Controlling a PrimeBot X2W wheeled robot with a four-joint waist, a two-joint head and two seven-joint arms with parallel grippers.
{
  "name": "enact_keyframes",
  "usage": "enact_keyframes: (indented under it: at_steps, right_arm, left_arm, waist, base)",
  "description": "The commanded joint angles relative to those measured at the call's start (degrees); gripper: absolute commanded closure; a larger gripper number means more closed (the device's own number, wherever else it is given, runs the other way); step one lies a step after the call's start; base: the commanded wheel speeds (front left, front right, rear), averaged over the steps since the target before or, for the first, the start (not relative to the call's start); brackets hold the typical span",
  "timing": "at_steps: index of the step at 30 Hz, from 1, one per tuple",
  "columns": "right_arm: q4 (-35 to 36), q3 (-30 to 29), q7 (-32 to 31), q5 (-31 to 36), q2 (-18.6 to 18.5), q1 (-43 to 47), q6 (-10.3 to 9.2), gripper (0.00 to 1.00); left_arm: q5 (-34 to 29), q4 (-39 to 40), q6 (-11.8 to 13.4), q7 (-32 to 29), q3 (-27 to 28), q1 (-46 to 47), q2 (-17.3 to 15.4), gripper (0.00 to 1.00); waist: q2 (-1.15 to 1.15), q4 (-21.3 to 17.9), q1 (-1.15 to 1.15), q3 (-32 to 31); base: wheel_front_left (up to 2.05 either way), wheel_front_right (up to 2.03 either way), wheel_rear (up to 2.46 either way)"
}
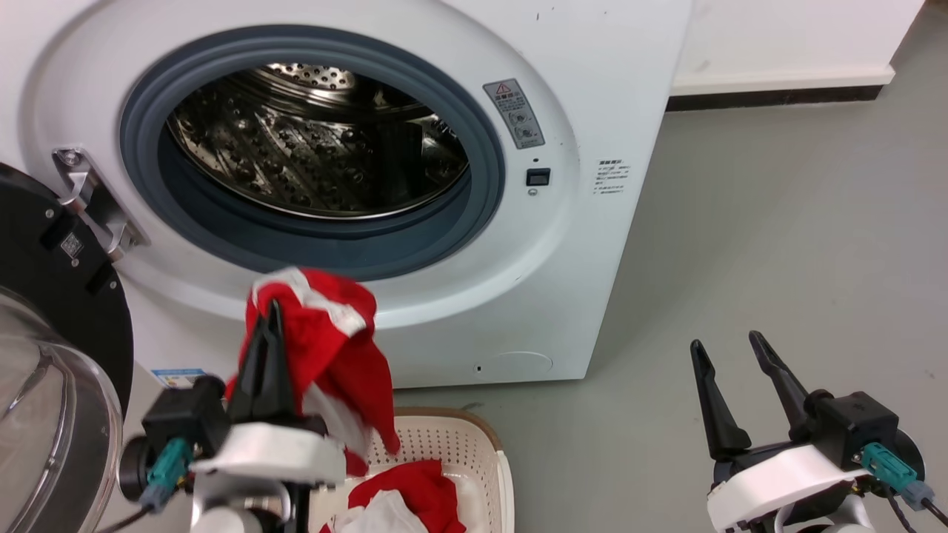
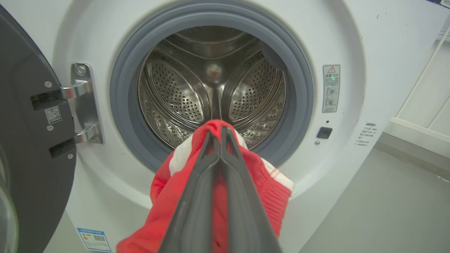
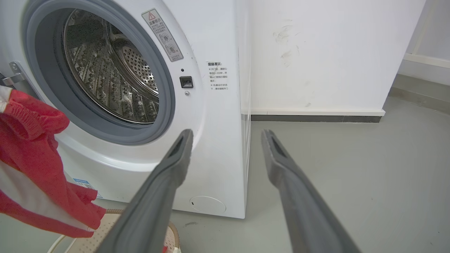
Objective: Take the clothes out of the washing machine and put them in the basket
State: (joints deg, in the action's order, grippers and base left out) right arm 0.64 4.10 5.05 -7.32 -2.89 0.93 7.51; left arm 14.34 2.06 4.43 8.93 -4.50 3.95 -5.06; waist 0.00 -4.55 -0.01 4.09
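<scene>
While the left gripper (image 1: 272, 309) pinches one red garment (image 1: 348, 355) tight in front of the washing machine (image 1: 592, 111), more red clothes (image 1: 426, 488) lie in the basket (image 1: 507, 474) at the machine's foot. The right gripper (image 1: 726, 342) hangs wide open, holding nothing, near the machine's right corner.

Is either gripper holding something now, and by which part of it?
The left gripper is shut on a red garment, pinching a fold near its white-trimmed edge; the rest hangs above the basket. The right gripper is open, holding nothing.
</scene>
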Motion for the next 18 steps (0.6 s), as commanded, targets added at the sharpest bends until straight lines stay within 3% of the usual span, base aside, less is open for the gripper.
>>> enact_keyframes:
  at_steps: [1, 4, 9, 11, 12, 18]
  right_arm:
    - [0.4, -0.1, 0.1, 0.5, 0.0, 0.3, -0.04, 0.00]
    - [1.0, 0.0, -0.3, 0.7, 0.0, -0.5, -0.04, 0.00]
    - [1.8, 0.5, -0.4, 1.1, 0.0, -2.0, -0.03, 0.00]
    - [2.1, 0.9, -0.4, 1.4, 0.0, -2.9, -0.04, 0.00]
    - [2.2, 1.6, -0.2, 1.5, 0.0, -4.5, -0.04, 0.00]
    - [1.7, 2.8, 0.6, 1.4, 0.0, -7.9, -0.04, 0.00]
  left_arm:
    - [0.5, 0.3, 0.3, -0.3, 0.0, -1.1, 0.1, 1.00]
    - [1.4, 0.2, 1.5, -0.8, 0.4, -4.1, 0.6, 1.00]
    - [2.6, -5.6, 1.3, -0.1, -0.5, -5.6, 0.9, 1.00]
    - [3.0, -9.5, 0.9, 0.4, -1.2, -4.7, 1.1, 1.00]
    - [4.1, -16.8, 0.3, 1.4, -1.6, -2.8, 1.3, 1.00]
    - [5.9, -31.9, -1.1, 4.6, -1.3, 4.1, 1.6, 1.00]
  waist:
    - [0.00, 0.5, 0.01, 0.6]
    - [0.00, 1.1, 0.01, 2.4]
    - [0.00, 2.1, 0.01, 6.2]
    - [0.00, 2.2, 0.01, 8.3]
    - [0.00, 1.9, 0.01, 11.4]
    - [0.00, 1.0, 0.01, 17.5]
  base:
    - [0.00, 0.00, 0.00]
    - [0.00, 0.00, 0.00]
    - [0.00, 0.00, 0.00]
    - [0.00, 0.00, 0.00]
    - [0.00, 0.00, 0.00]
    - [0.00, 0.00, 0.00]
